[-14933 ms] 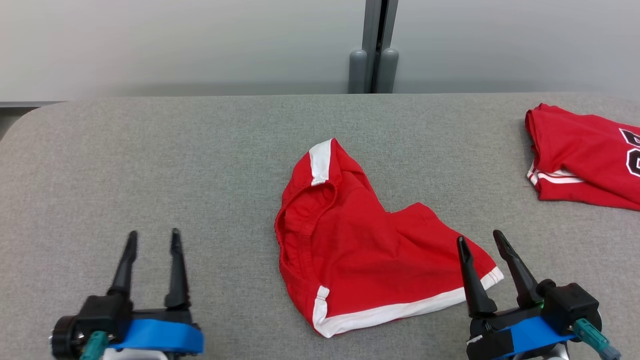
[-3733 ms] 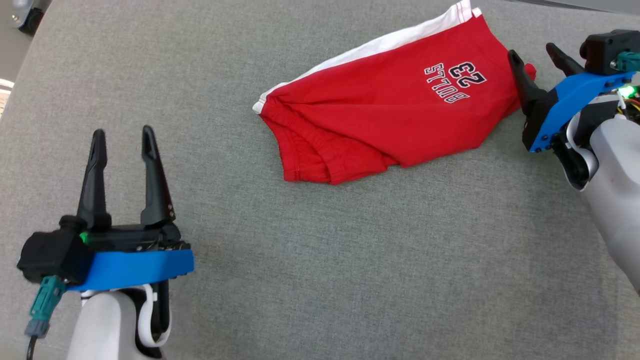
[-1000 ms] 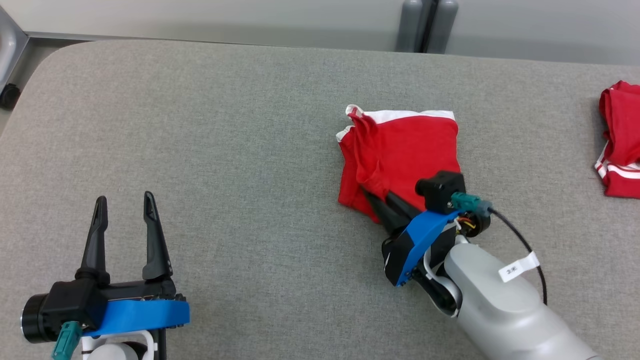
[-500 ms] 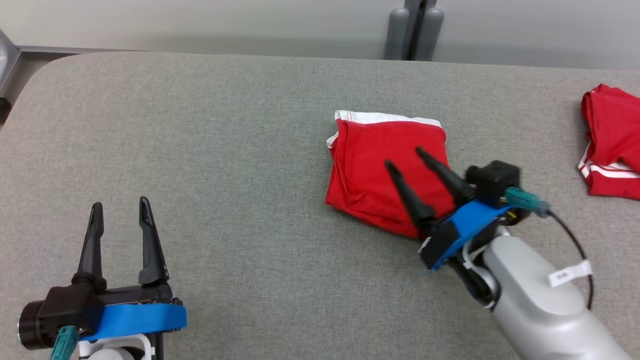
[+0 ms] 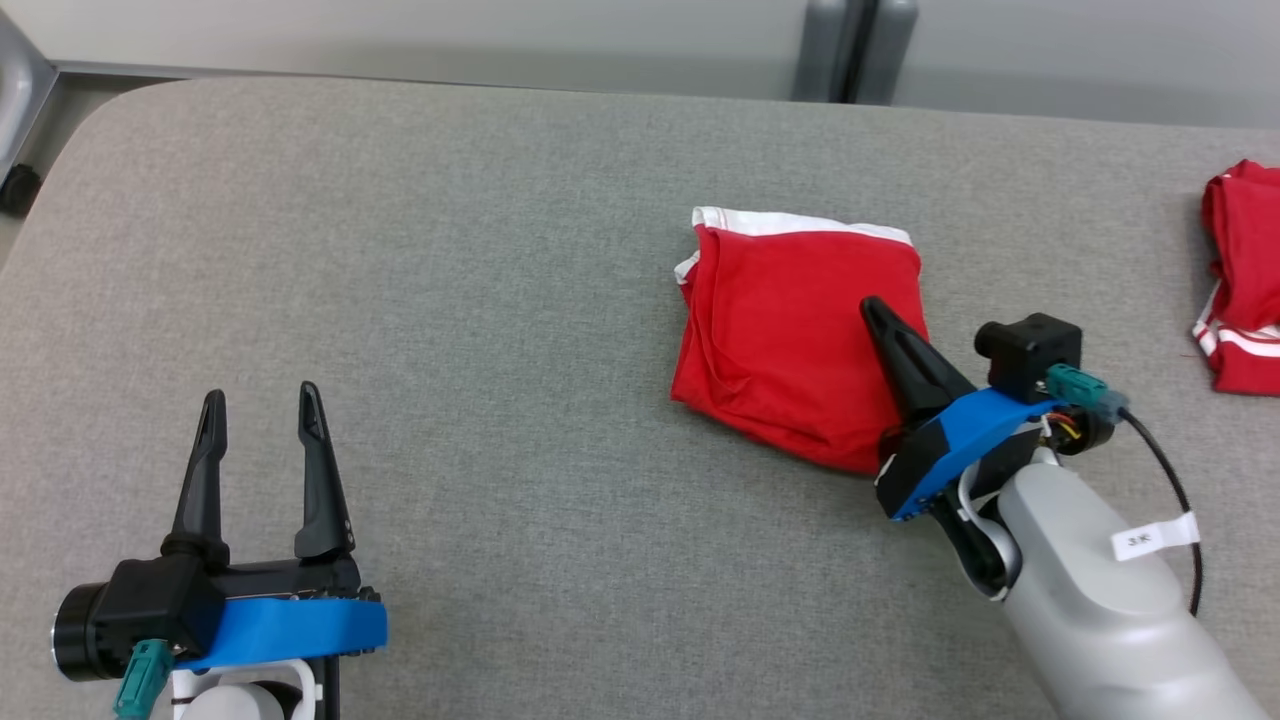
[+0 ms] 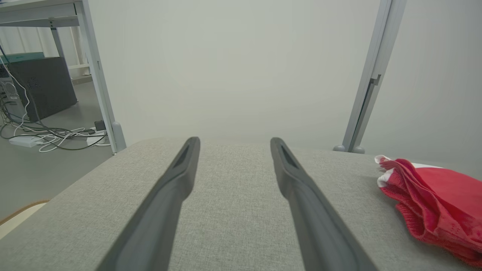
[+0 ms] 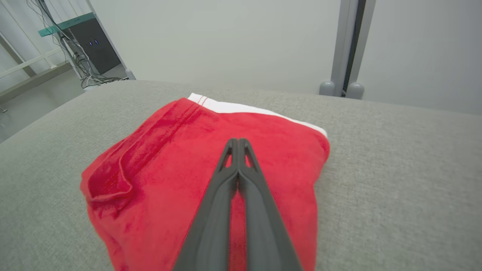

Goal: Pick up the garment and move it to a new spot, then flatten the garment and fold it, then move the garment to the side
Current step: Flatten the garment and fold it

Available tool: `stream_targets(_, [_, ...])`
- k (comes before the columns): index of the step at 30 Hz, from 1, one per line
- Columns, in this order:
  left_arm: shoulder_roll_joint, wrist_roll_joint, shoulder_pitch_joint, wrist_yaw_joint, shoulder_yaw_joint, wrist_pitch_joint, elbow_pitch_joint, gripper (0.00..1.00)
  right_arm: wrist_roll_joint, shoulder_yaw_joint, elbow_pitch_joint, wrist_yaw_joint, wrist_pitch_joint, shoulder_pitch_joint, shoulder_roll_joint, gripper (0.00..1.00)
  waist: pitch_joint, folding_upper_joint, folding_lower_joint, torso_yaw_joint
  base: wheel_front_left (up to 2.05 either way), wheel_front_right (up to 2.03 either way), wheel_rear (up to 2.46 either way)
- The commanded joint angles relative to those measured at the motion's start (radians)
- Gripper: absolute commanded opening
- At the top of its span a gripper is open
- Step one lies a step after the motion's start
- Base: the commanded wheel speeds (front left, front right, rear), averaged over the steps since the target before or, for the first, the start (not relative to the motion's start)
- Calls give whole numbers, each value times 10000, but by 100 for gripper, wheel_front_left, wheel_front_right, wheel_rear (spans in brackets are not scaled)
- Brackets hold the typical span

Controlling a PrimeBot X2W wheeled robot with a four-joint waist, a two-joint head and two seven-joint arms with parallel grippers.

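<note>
One step is left, I judge, the move aside: the folded garment [image 5: 790, 320] lies on the table [image 5: 480, 260], my right gripper [image 5: 872, 308] over it closed on nothing, left gripper [image 5: 260, 393] open well apart, so next I must grip its edge.

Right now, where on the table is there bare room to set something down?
The stretch between the left gripper and the folded red garment is bare. The right side is crowded: right gripper over that garment, second red garment beyond.

Red garment [image 5: 790, 330], white-trimmed, folded flat, right of centre
</note>
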Motion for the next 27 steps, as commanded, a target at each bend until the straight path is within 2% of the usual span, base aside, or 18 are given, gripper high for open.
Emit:
stream_targets(1, [-11,-32,-139,-25,5,-43,26,100,-123,43,273,2,-31,-198,133,0,87,-2,0,106,0,0,0])
stream_targets(8, [-10,-66,-265,-7,-126,-44,72,100,-159,535,1130,3,-31,-256,935,0,230,-2,0,384,0,0,0])
stream_targets(13, [-11,-87,-249,-2,-118,-44,76,100,51,1335,957,2,-30,-33,1292,0,281,-2,0,416,0,0,0])
stream_targets(19, [-10,-16,-283,8,-124,-43,121,100,673,2267,429,3,-33,79,1348,0,285,-2,0,322,0,0,0])
stream_targets(23, [-13,66,-323,-50,37,-43,217,100,578,2037,64,2,-32,-89,1331,0,238,-2,0,61,0,0,0])
stream_targets(27, [-11,189,-247,-55,134,-43,207,100,54,989,-600,2,-32,90,1228,0,126,-2,0,-320,0,0,0])
